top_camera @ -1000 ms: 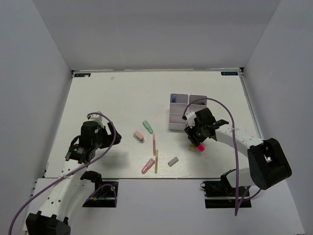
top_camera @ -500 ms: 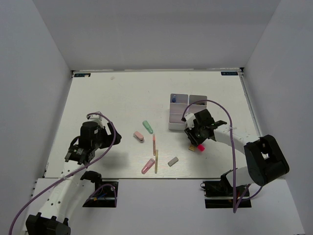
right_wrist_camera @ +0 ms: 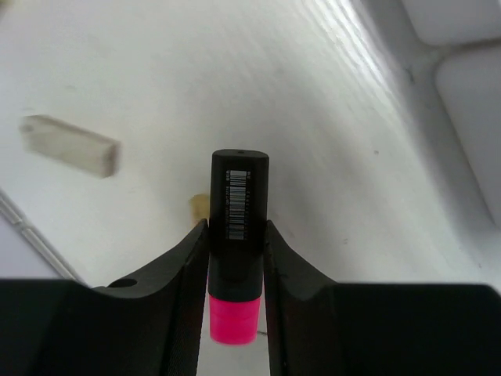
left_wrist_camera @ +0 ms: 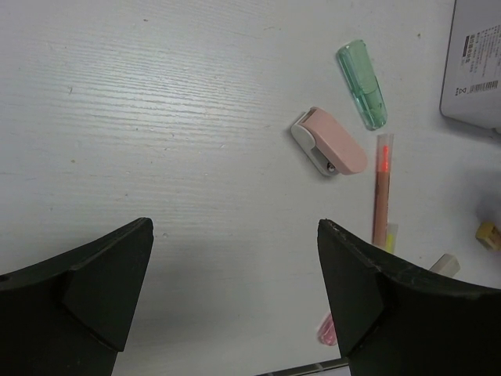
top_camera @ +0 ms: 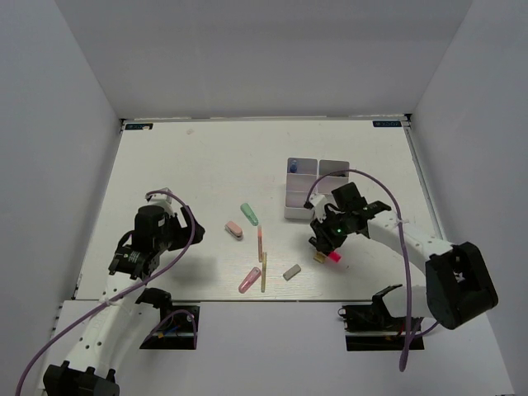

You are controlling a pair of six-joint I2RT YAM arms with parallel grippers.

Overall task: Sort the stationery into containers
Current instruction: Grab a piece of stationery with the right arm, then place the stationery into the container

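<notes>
My right gripper [right_wrist_camera: 235,262] is shut on the black-pink marker [right_wrist_camera: 237,235], pink cap toward the wrist; from above it [top_camera: 327,241] sits just in front of the white containers [top_camera: 318,170]. A tan eraser [right_wrist_camera: 197,205] peeks out behind the marker, and a grey eraser [right_wrist_camera: 70,146] lies to its left. A blue-capped tube [top_camera: 293,167] stands in the far-left bin. Mid-table lie a green marker [left_wrist_camera: 362,84], a pink-white item [left_wrist_camera: 329,141], a pink stick [left_wrist_camera: 383,188], a yellow stick [top_camera: 263,279] and a pink marker [top_camera: 249,280]. My left gripper [left_wrist_camera: 235,235] is open over bare table.
The container block's corner [left_wrist_camera: 477,63] shows at the top right of the left wrist view, and its bins [right_wrist_camera: 462,78] at the top right of the right wrist view. The table's near edge [top_camera: 247,300] runs just below the pink marker and yellow stick.
The right jaws have closed onto the black-pink marker, and that gripper has shifted slightly toward the near edge. The left arm has barely moved.
</notes>
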